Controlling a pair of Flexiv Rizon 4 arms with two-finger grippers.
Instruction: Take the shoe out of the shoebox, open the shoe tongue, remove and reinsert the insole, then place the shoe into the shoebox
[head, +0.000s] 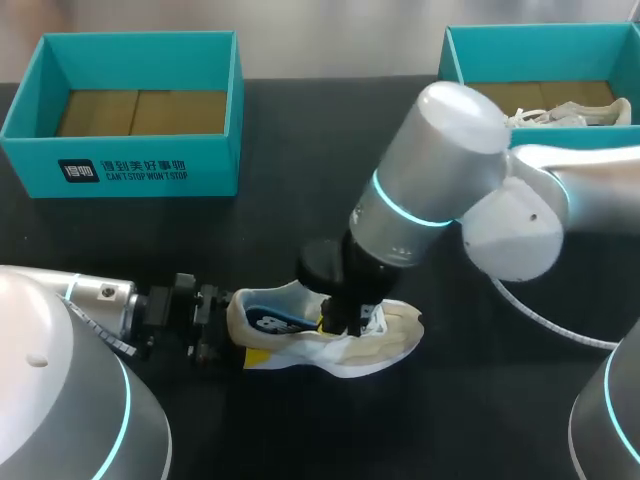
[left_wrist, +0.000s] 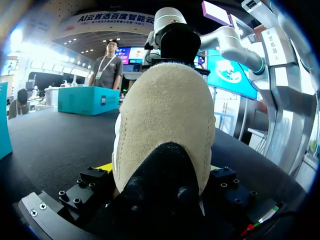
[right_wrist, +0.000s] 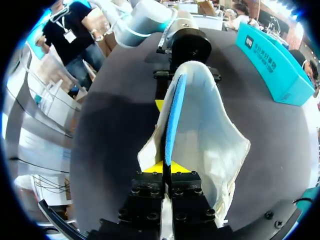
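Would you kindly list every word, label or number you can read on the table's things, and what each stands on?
"CAN'T STOP WON'T STOP": front wall of the left shoebox.
Logo block and Chinese characters above it: too small to read.
White mark on the insole: unreadable.
Print on the right shoebox, left wrist view: blurred.

Teal shoebox (head: 150, 172), well beyond the left fingers (head: 256, 358): dark logo block plus two lines of dark print on its front wall. Blue insole (head: 268, 321), pinched in the right fingers (head: 330, 318), inside the shoe (head: 392, 335) the left fingers clamp: white mark, unreadable.
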